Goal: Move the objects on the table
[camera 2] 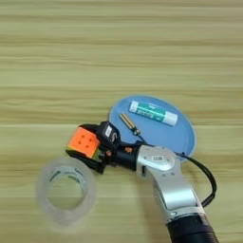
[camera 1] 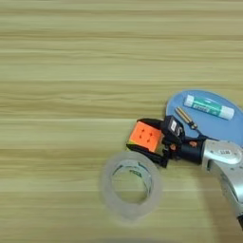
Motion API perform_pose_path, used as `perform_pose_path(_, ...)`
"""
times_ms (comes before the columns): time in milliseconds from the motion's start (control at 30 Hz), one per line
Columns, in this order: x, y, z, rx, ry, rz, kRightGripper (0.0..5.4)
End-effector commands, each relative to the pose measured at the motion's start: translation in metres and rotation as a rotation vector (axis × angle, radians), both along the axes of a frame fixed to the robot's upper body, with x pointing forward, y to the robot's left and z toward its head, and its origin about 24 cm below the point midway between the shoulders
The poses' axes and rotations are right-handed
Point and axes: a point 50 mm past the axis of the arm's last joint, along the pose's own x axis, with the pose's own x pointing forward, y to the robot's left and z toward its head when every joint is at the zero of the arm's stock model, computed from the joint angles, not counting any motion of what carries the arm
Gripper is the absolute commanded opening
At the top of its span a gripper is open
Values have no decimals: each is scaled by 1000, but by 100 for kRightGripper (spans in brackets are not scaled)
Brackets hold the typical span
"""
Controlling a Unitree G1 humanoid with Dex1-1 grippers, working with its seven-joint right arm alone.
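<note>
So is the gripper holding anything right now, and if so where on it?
Yes. The right gripper is shut on the small orange-and-yellow puzzle cube, its black fingers clamping two opposite sides, near and far, with the orange face up.

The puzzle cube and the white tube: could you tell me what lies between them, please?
Between the puzzle cube and the white tube lie the gripper's black upper finger and the gold-brown stick, seen in both views.

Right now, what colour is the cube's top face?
Orange, on the puzzle cube; clearest in the right eye view.
</note>
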Motion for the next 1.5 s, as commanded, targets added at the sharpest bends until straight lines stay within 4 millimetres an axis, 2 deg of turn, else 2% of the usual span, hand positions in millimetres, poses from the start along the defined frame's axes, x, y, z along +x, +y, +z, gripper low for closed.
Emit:
perform_pose_path(33,13,-2,22,-15,-119,-6,455)
perform_pose_path(233,14,-2,24,-11,-123,-12,537)
perform_pose_path(533,16,-1,32,30,-151,-33,537)
perform_pose_path(967,21,0,74,193,-294,-66,537)
perform_pose_path(1167,28,-9,91,215,-355,-116,537)
perform_pose_path(1400,37,-21,103,208,-402,-177,537)
perform_pose_path(1500,43,-32,110,192,-434,-217,537)
